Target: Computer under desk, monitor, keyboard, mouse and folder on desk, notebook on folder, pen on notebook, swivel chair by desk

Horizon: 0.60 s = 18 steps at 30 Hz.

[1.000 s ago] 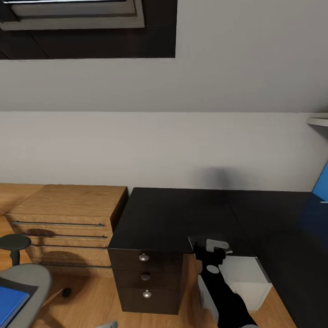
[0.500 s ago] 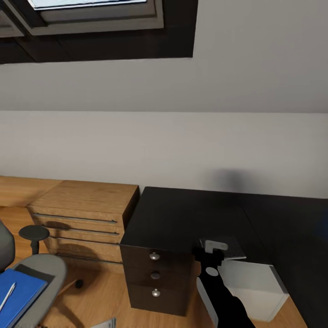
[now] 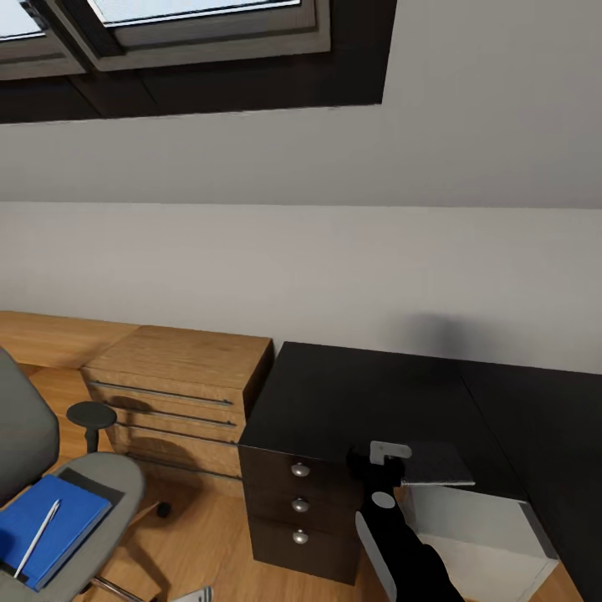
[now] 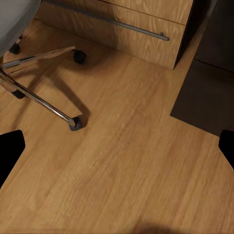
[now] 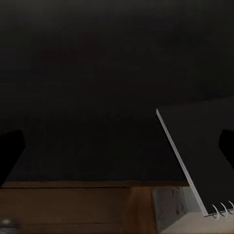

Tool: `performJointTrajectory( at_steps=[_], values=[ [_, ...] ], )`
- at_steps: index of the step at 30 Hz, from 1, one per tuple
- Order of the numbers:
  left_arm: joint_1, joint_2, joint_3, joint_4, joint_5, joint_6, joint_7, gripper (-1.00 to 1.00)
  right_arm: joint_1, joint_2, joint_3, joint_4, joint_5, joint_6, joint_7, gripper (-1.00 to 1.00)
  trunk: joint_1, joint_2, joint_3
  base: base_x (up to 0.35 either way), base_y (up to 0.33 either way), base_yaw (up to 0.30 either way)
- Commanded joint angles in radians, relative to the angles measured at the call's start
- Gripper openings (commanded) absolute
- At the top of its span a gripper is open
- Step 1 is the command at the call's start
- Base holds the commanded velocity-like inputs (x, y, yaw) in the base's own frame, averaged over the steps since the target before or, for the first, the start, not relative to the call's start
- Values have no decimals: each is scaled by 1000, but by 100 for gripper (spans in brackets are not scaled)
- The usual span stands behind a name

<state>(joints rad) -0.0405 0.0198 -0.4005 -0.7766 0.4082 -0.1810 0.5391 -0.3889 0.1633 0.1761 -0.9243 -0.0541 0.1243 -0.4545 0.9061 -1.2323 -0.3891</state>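
A grey swivel chair (image 3: 50, 502) stands at the lower left and carries a blue folder (image 3: 54, 522) with a white pen (image 3: 38, 537) lying on it. The dark desk (image 3: 359, 393) has drawers on its left side, and a white computer (image 3: 481, 535) sits beneath it. A dark spiral notebook (image 3: 436, 464) lies at the desk's front edge, partly overhanging it, notebook (image 5: 204, 151). My right gripper (image 3: 386, 457) is just left of it, open, gripper (image 5: 117, 146). My left gripper (image 4: 117, 148) hangs open over the wooden floor beside the chair's base (image 4: 44, 105).
A light wooden dresser (image 3: 180, 389) stands against the wall, just left of the desk. A window (image 3: 192, 25) is set in the sloped ceiling above. Wooden floor (image 4: 122, 161) lies between the chair and the drawers.
The camera has swung left, bringing the chair, folder and pen into view. My right gripper has shifted left along the desk edge, uncovering more of the notebook.
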Motion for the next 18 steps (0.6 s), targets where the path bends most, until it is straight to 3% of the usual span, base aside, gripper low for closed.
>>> performJointTrajectory(
  at_steps=[1,6,12,18],
  values=[
    [-1,2,-8,0,11,-7,7,100,-1,-1,4,-2,-6,5,-7,100,0,-1,-1,0,0,4],
    [-1,3,-8,0,11,-9,6,100,-1,-1,6,-2,-6,5,-7,100,0,-1,-1,-44,21,133],
    [-1,3,-8,0,11,-9,5,100,-1,-1,8,-1,-7,5,-7,100,0,-1,-1,-243,125,242],
    [-1,3,-8,0,11,-8,5,100,-1,-1,8,-2,-7,5,-6,100,0,-1,-1,-115,61,66]
  ],
)
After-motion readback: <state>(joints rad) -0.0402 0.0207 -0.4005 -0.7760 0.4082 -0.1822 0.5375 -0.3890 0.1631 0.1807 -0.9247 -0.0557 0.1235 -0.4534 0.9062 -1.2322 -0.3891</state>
